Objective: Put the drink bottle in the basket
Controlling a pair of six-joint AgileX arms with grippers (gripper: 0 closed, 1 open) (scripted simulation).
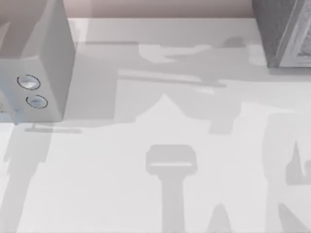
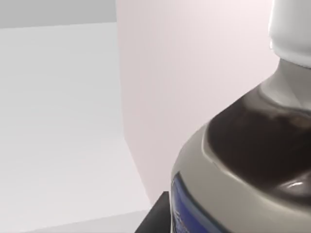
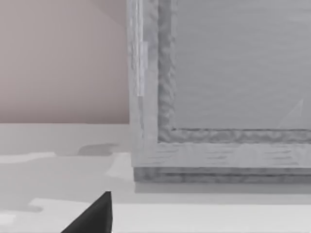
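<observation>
From above, the white table carries long grey shadows of the arms, and a pale grey block with two round lens-like discs sits at the table's left side near the far edge. At the far right corner stands a grey, rough-textured basket, cut off by the frame so that little more than one wall and part of its rim can be seen. In the left wrist view the drink bottle looms very close to the camera: its white screw cap is tilted away, the dark reddish-brown liquid shows at the shoulder, and the silver-grey label band with a strip of blue print wraps the body below. A dark edge of the left gripper shows just beside the bottle's lower part, but whether its fingers clasp the bottle cannot be told from here. Behind the bottle are the white table and a pale pinkish wall. In the right wrist view the basket's flat grey wall and rim stand close ahead on the table, and one dark fingertip of the right gripper juts in low before it; whether those fingers are parted or closed cannot be told.
</observation>
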